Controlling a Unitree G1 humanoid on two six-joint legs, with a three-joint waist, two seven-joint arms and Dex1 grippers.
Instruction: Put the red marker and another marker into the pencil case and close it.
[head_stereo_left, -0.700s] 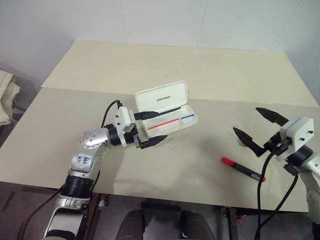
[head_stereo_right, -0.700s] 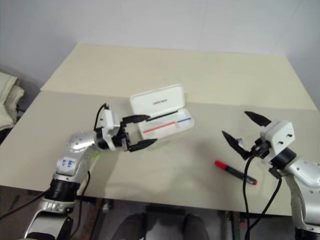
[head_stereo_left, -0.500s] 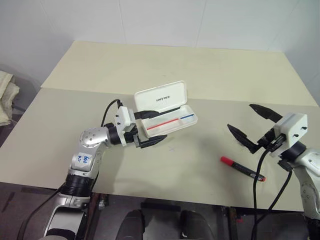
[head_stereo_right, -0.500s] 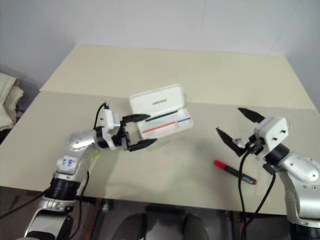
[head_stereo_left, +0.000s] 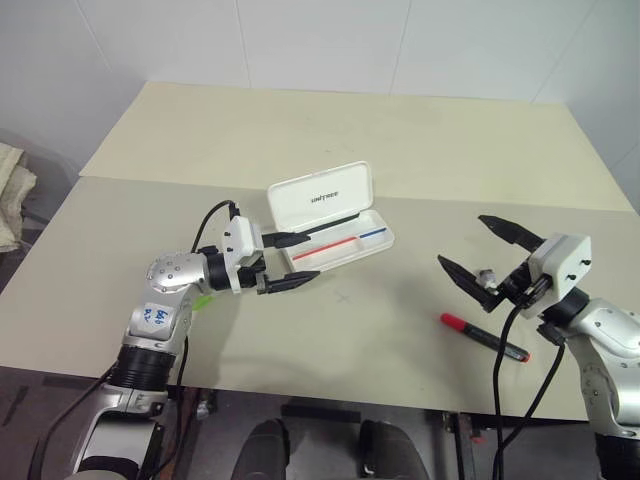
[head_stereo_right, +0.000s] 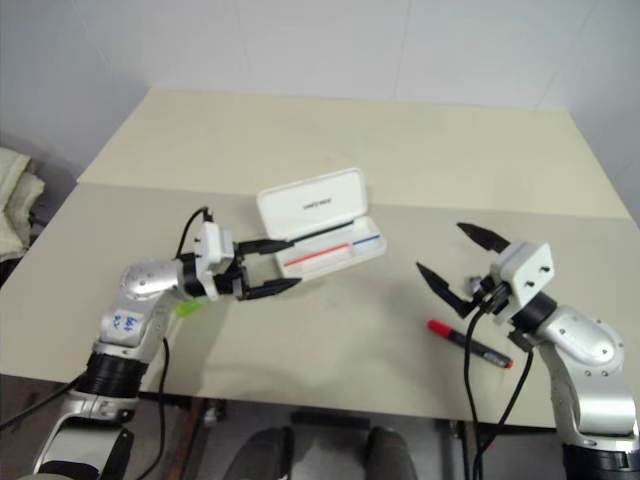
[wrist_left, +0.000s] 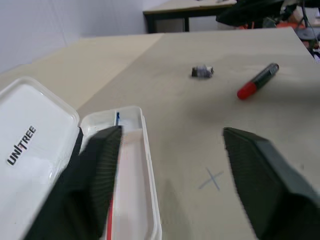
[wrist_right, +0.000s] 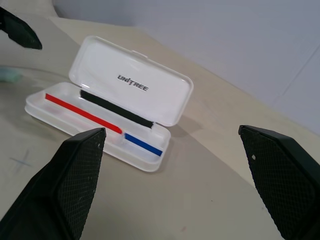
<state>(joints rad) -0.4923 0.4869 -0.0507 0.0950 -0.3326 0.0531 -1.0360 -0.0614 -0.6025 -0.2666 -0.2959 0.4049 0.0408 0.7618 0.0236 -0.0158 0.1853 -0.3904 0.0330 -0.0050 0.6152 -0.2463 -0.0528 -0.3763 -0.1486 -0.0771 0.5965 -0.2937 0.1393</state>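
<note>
red marker (head_stereo_left: 485, 337) just below wide-open, empty right gripper (head_stereo_left: 475, 253), left gripper (head_stereo_left: 295, 261) open, empty

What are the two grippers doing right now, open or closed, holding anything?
Left gripper: open, holding nothing, beside the open pencil case.
Right gripper: wide open, holding nothing, above the table near the red marker.

pencil case (head_stereo_left: 335, 228) mid-table (head_stereo_left: 420, 150) — red marker (head_stereo_left: 485, 337) right of it
</note>
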